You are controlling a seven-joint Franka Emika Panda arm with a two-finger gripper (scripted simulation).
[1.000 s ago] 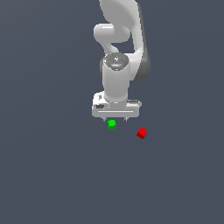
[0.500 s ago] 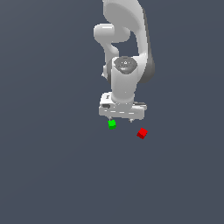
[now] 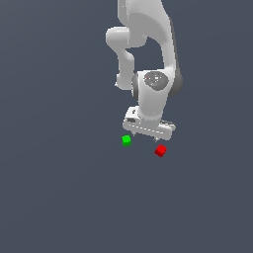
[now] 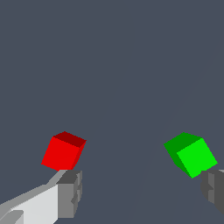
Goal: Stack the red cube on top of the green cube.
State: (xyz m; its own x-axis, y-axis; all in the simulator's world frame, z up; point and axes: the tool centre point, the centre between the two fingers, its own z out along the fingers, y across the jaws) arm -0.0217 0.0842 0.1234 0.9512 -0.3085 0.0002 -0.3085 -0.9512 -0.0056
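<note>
Grey bare floor surrounds red cube and green cube under spread tool.

Both views are rendering cleanly: no blur, no noise, no lens distortion at the edges, everything staying sharp from near to far. Light is appearing even and moderate, the floor showing as a flat slate grey with no cast shadows under anything. The arm is catching soft shading, brighter on its upper curves, greyer along its right flank in the exterior view; no hard glare. In the wrist view the red cube is showing a darker upper face and a brighter front face; the green cube is showing one bright face and darker adjoining ones. The fingers are reading grey, edges crisp though cropped by the frame.
</note>
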